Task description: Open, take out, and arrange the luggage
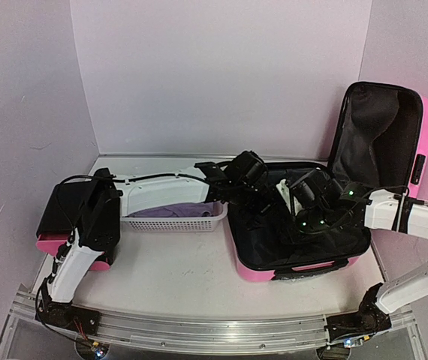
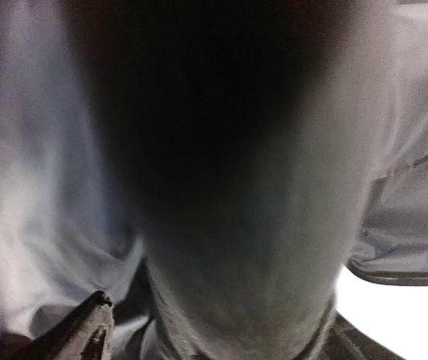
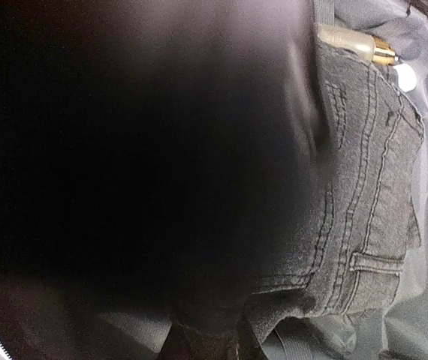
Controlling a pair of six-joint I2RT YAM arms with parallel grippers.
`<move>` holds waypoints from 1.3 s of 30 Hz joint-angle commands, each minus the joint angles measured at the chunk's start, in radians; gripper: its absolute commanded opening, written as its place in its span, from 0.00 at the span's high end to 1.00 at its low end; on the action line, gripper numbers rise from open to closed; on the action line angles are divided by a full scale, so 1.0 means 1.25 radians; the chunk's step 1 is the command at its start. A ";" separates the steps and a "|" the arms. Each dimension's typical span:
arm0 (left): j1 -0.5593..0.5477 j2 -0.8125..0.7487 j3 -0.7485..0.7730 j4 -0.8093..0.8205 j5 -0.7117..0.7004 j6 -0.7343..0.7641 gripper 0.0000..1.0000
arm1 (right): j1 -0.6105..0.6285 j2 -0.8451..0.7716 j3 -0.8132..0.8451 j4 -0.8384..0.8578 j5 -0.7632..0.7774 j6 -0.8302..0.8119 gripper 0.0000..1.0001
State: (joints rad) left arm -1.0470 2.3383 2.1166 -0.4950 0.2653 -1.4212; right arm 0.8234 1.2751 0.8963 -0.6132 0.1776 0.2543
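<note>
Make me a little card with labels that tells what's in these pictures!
suitcase: pink, open, lid standing up at the right
basket: white mesh, left of the suitcase
purple cloth: inside the basket
arms: both reaching into the suitcase
right jaws: shut
left jaws: too blurry to tell
jeans: grey, inside the suitcase

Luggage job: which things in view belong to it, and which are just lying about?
Job: open pink luggage; grey jeans and gold-capped bottle inside; white basket, likely drop spot.
Lying about: black-and-pink case, far left.
</note>
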 commanded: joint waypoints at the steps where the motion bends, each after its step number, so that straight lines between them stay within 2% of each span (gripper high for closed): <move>1: -0.020 0.023 0.080 0.019 -0.019 0.019 0.22 | 0.002 -0.012 0.043 0.083 0.007 -0.012 1.00; 3: -0.024 0.039 0.105 0.019 -0.031 0.028 0.31 | 0.002 -0.011 0.045 0.084 0.006 -0.012 1.00; 10: -0.024 0.080 0.149 0.020 -0.093 0.097 0.53 | 0.001 -0.025 0.052 0.084 0.002 -0.010 1.00; 14: -0.020 0.097 0.173 0.027 -0.089 0.143 0.76 | 0.001 -0.043 0.049 0.080 0.001 0.001 1.00; 15: -0.019 0.095 0.179 0.028 -0.090 0.166 0.83 | 0.001 -0.050 0.050 0.070 0.016 0.010 0.96; 16: -0.019 0.091 0.188 0.027 -0.090 0.195 0.90 | 0.000 -0.062 0.053 0.052 0.040 0.021 0.86; 17: -0.017 0.082 0.196 0.025 -0.091 0.238 0.98 | 0.001 -0.079 0.058 0.020 0.066 0.033 0.70; 19: -0.015 0.053 0.204 0.012 -0.111 0.333 1.00 | 0.001 -0.126 0.065 -0.020 0.113 0.054 0.52; 20: -0.015 0.034 0.202 0.008 -0.121 0.385 1.00 | 0.001 -0.153 0.068 -0.050 0.132 0.063 0.35; 21: -0.014 0.013 0.194 0.003 -0.124 0.419 1.00 | 0.001 -0.185 0.072 -0.068 0.143 0.066 0.27; 24: -0.008 -0.039 0.187 -0.004 -0.085 0.531 1.00 | 0.001 -0.280 0.093 -0.121 0.165 0.070 0.13; 27: 0.005 -0.076 0.191 -0.040 -0.048 0.621 1.00 | 0.001 -0.335 0.113 -0.169 0.187 0.071 0.08; 30: 0.037 -0.101 0.197 -0.068 0.034 0.648 1.00 | 0.001 -0.351 0.126 -0.195 0.200 0.071 0.08; 34: 0.093 -0.141 0.193 -0.130 0.105 0.689 1.00 | 0.000 -0.329 0.124 -0.207 0.205 0.072 0.07; 39: 0.189 -0.205 0.114 -0.143 0.227 0.722 1.00 | 0.001 -0.279 0.125 -0.209 0.204 0.075 0.03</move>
State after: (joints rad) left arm -0.9077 2.2410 2.2768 -0.7277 0.4126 -0.6064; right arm 0.8215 0.8841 1.0428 -0.8688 0.4103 0.3382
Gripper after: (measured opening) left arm 0.138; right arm 0.955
